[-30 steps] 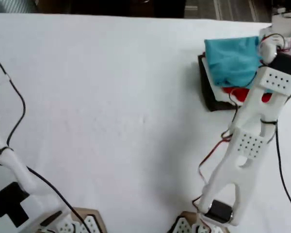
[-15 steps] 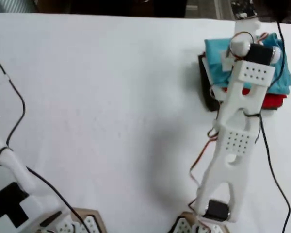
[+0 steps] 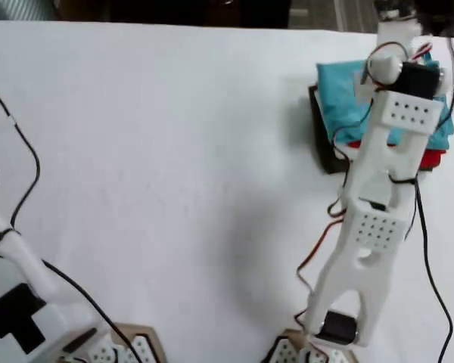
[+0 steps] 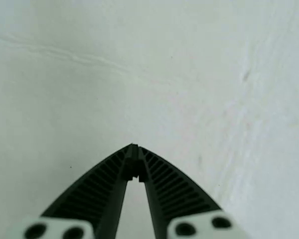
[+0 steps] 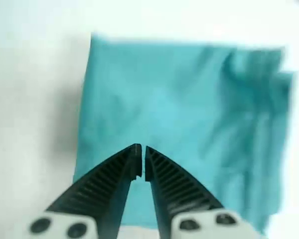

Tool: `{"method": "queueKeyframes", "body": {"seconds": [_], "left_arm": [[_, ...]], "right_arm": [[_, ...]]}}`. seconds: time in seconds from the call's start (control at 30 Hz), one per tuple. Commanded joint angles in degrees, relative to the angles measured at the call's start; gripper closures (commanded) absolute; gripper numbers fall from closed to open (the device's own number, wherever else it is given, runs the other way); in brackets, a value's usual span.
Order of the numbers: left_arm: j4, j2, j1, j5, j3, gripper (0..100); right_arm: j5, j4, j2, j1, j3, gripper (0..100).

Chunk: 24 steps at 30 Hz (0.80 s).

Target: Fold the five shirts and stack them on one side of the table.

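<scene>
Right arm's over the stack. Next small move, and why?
Probably lift the right gripper straight up and back, clear of the stack. It is shut and holds nothing, and the teal shirt already lies folded on top, so nothing seems left to place.

1. A white cloth-covered worktop (image 3: 136, 151) takes up nearly all of the high view, lit evenly and brightly.
2. Beyond the worktop's far edge runs a dark strip (image 3: 174, 10) of room in shade.
3. At the worktop's far left corner lies a ribbed grey surface (image 3: 15, 7).
4. Past the far edge towards the right show pale boards (image 3: 325, 13).
5. A faint crease (image 4: 65, 55) crosses the worktop's cloth.
</scene>
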Motion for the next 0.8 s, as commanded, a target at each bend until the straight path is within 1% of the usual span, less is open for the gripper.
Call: {"method": "queueKeyframes", "body": {"seconds": [0.0, 0.17, 0.3, 0.4, 0.53, 0.67, 0.77], "left_arm": [[-0.79, -2.64, -0.18, 0.44, -0.22, 97], [-0.53, -2.64, -0.26, 0.26, -0.22, 97], [-0.44, -2.64, -0.44, 0.18, -0.22, 97], [-0.44, -2.64, -0.26, 0.18, -0.31, 97], [-0.44, -2.64, -0.26, 0.09, -0.66, 97], [-0.44, -2.64, -0.35, 0.09, -0.48, 97], [-0.44, -2.64, -0.26, 0.18, -0.22, 97]], "right_arm": [[-0.44, -7.69, -4.88, 2.77, -6.33, 97.8], [-0.09, -28.88, 6.02, 7.43, -3.25, 97.8], [0.00, -39.52, 17.10, 9.27, -2.20, 97.8], [-0.35, -43.47, 22.90, 9.27, -2.20, 97.8], [-0.35, -45.85, 26.68, 9.54, -2.20, 97.8], [-0.35, -47.08, 27.82, 11.03, -2.20, 97.8], [-0.44, -45.93, 26.33, 11.47, -3.52, 97.8]]}}
